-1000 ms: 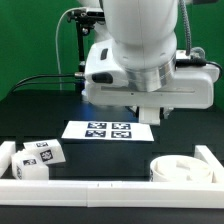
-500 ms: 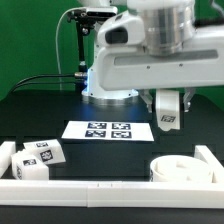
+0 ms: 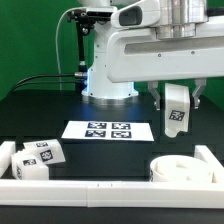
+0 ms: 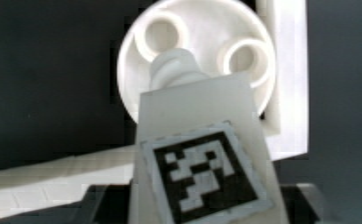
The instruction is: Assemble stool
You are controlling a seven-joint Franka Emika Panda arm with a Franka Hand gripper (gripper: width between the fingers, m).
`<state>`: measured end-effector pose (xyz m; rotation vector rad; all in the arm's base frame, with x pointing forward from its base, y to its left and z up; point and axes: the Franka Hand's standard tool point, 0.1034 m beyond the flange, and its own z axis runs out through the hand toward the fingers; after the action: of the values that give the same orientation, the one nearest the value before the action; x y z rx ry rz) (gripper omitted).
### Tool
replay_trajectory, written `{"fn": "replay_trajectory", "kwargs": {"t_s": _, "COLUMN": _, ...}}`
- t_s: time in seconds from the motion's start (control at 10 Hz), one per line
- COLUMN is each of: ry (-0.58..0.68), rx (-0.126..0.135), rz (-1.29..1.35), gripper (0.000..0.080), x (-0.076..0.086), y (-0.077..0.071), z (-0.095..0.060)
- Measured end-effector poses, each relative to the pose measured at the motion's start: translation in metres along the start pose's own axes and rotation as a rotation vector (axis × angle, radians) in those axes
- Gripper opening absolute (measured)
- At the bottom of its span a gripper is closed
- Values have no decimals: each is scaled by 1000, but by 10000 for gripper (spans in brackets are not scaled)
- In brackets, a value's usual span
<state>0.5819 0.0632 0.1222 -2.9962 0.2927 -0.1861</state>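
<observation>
My gripper (image 3: 178, 112) is shut on a white stool leg (image 3: 177, 107) with a black-and-white tag, and holds it upright in the air at the exterior view's right, above the table. In the wrist view the leg (image 4: 199, 150) fills the middle between the two dark fingers (image 4: 107, 196). The round white seat (image 3: 182, 168) lies below it by the front rail; the wrist view shows the seat (image 4: 192, 62) with its holes facing up. Two more tagged legs (image 3: 37, 158) lie at the exterior view's front left.
The marker board (image 3: 110, 130) lies flat on the black table in the middle. Long white frame rails (image 3: 100, 190) run along the front edge and the right side (image 3: 212, 160). The robot's base (image 3: 110, 70) stands at the back before a green curtain.
The arm has risen and moved toward the exterior view's right, carrying the leg from low near the marker board to above the seat.
</observation>
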Motion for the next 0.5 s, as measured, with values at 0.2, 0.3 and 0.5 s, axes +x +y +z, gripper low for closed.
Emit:
{"fn": "replay_trajectory", "kwargs": {"t_s": 0.2, "ry": 156, "rx": 25, "rz": 45, "gripper": 320, "x": 5, "y": 11, "z": 7}}
{"fn": "replay_trajectory", "kwargs": {"t_s": 0.3, "ry": 213, "rx": 27, "rz": 55, "gripper": 320, "x": 7, "y": 7, "z": 9}}
{"fn": "replay_trajectory", "kwargs": {"t_s": 0.5, "ry": 259, "rx": 30, "rz": 53, "gripper": 320, "x": 6, "y": -6, "z": 10}}
